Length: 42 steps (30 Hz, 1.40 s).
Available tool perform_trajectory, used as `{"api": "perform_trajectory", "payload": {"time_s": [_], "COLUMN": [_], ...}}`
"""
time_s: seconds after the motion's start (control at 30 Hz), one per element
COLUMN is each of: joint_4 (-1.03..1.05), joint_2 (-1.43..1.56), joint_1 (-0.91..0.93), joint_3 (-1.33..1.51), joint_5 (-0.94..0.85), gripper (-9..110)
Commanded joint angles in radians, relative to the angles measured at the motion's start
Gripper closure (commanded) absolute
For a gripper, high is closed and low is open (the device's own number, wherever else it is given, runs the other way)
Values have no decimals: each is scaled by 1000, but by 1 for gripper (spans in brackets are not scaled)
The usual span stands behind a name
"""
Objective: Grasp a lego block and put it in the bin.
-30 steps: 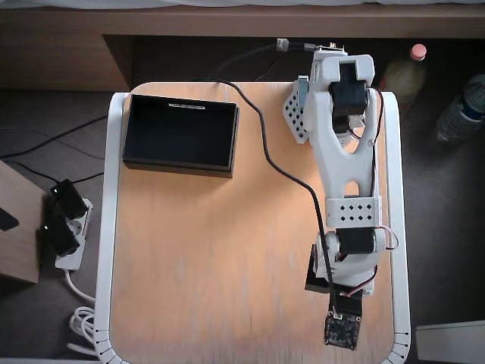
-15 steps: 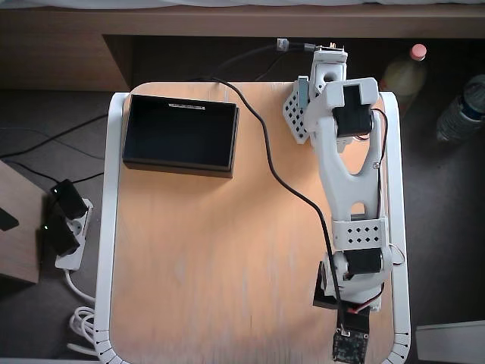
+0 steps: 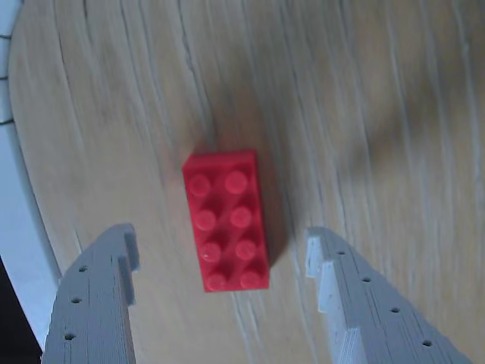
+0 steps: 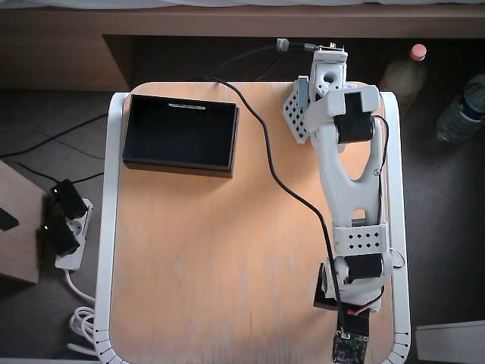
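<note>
In the wrist view, the red lego block (image 3: 226, 220) lies flat on the wooden table with its studs up and its long side running away from me. My gripper (image 3: 220, 239) is open and straddles the block's near end. One grey finger (image 3: 102, 296) is to the left and the other finger (image 3: 356, 296) to the right, and neither touches the block. In the overhead view, the white arm (image 4: 348, 189) reaches to the table's near right corner and covers the block and the fingertips. The black bin (image 4: 179, 136) sits empty at the far left corner.
The table's white rim (image 3: 17, 197) runs close by on the left of the wrist view. A black cable (image 4: 280, 178) crosses the tabletop along the arm. Bottles (image 4: 405, 76) stand off the table at the far right, and a power strip (image 4: 64, 224) lies on the floor to the left.
In the overhead view, the arm has stretched further toward the table's near right corner, most of it in the first half second. The bin has not moved.
</note>
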Motion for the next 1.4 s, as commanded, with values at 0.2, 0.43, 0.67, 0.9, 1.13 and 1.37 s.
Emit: {"api": "perform_trajectory", "payload": {"time_s": [0.2,0.43,0.67,0.9,1.13,1.37], "joint_4": [-23,-23,-25,-29,-35,-35], "joint_2": [5,0,-11,-20,-21,-21], "joint_1": [-25,-15,0,11,20,29], "joint_3": [-132,-132,-132,-130,-130,-130], "joint_5": [-8,-5,3,11,18,25], "gripper": [80,80,82,87,94,101]}}
